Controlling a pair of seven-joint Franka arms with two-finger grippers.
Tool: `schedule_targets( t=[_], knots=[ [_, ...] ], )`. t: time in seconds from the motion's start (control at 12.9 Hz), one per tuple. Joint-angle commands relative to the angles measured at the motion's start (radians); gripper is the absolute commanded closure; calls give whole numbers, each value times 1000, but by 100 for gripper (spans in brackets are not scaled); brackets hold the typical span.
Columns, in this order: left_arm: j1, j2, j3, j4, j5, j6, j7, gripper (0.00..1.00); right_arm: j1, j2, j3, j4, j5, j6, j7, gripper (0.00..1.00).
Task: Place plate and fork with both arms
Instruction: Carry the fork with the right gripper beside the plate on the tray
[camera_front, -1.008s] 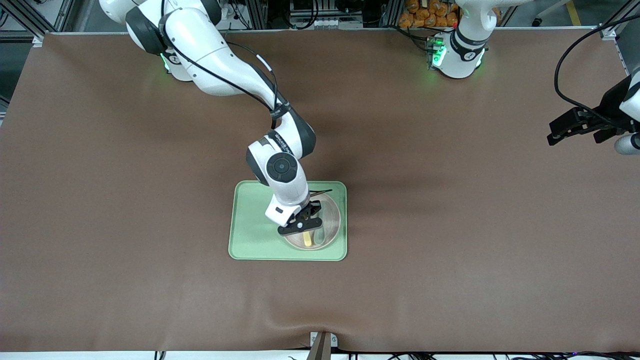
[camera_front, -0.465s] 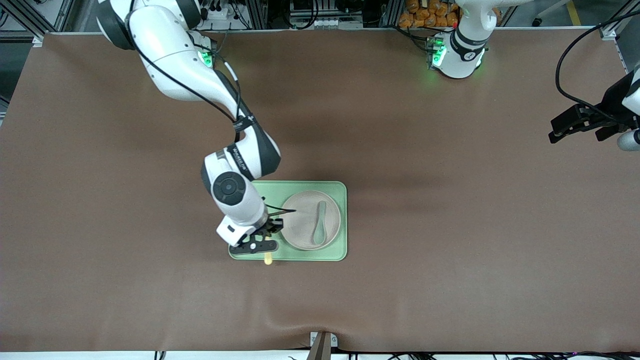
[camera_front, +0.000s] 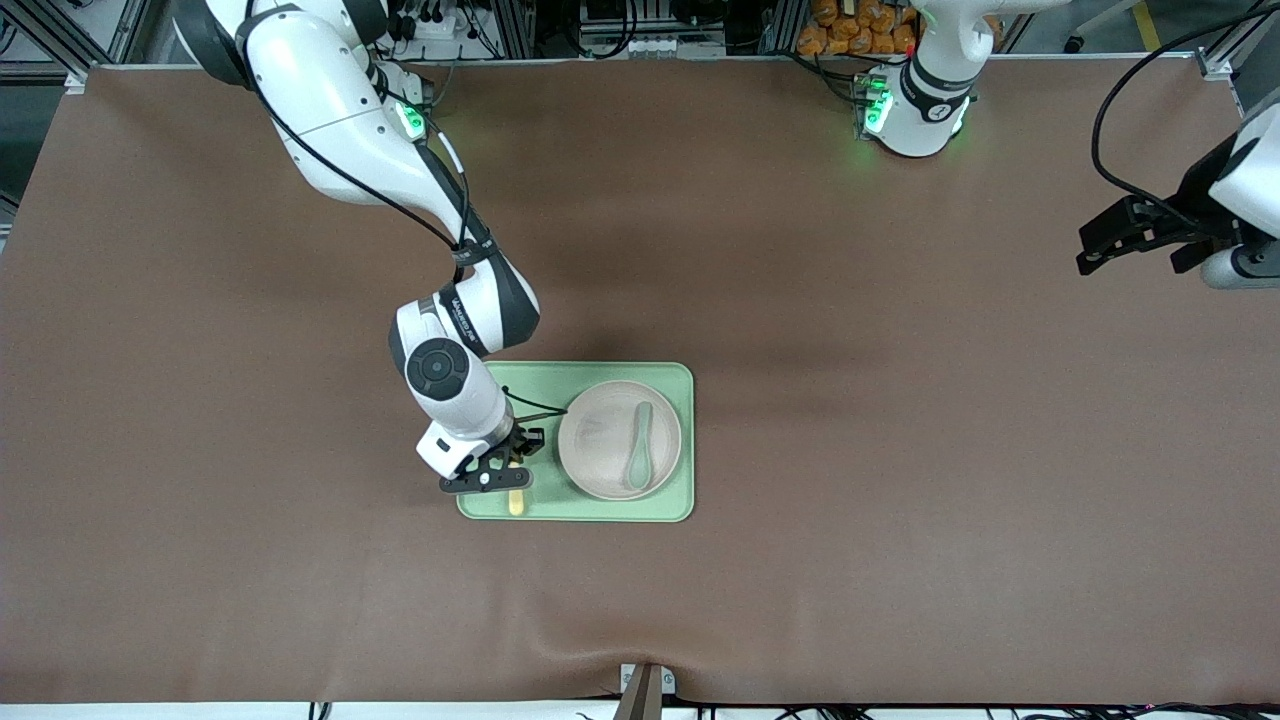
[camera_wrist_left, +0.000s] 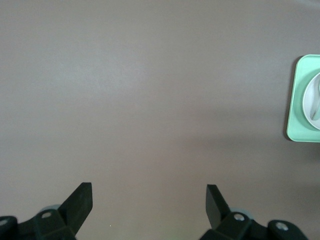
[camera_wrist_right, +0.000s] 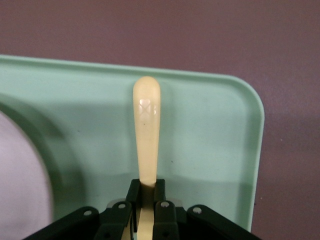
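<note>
Right claw (camera_front: 503, 478) sits low and left of centre in the front frame, over the tray (camera_front: 520, 400) corner that lies nearest the camera and toward the right arm's end of the desk (camera_front: 900, 450). Its fingers are pressed together on the fork (camera_front: 516, 500), whose yellow handle sticks out from under the claw toward the camera, with its tip close to the tray's near rim. In the right wrist frame the handle (camera_wrist_right: 147, 135) runs up the middle from the claw (camera_wrist_right: 146, 202) and lies over the green tray (camera_wrist_right: 210, 140), with the tray's rounded corner at the right of the frame; the tines are hidden by the claw. Whether the fork touches the tray I cannot tell. Just beside the claw, the plate (camera_front: 600, 445) lies on the tray's half toward the left arm's end, slightly below the middle of the front frame, and a grey-green spoon (camera_front: 640, 450) lies in it. Left claw (camera_front: 1125, 240) waits at the right edge of the front frame, over bare desk and well apart from the tray. In the left wrist frame its fingers (camera_wrist_left: 80, 202) stand spread wide at the bottom, holding nothing, and the tray (camera_wrist_left: 295, 100) with the plate (camera_wrist_left: 311, 102) peeks in at the right edge.
</note>
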Motion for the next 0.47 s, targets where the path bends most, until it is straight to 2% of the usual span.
schedule_targets(
  t=[0.0, 0.08, 0.16, 0.23, 0.31, 0.39],
  knots=[
    [-10, -29, 16, -29, 6, -3, 21, 0, -12, -85, 12, -115, 14, 23, -7, 100],
    [-10, -27, 14, -29, 5, -3, 21, 0, -12, -85, 12, -115, 15, 21, 0, 87],
    [-12, -26, 13, -29, 5, -3, 21, 0, -15, -84, 12, -112, 15, 23, 11, 45],
    [-12, -24, 11, -29, 5, -3, 21, 0, -23, -84, 12, -108, 15, 21, 19, 11],
    [-12, -23, 11, -29, 5, -3, 21, 0, -23, -85, 12, -95, 15, 18, 19, 0],
    [-10, -23, 11, -29, 5, -3, 21, 0, -23, -91, 14, -80, 15, -5, 19, 0]
  ],
)
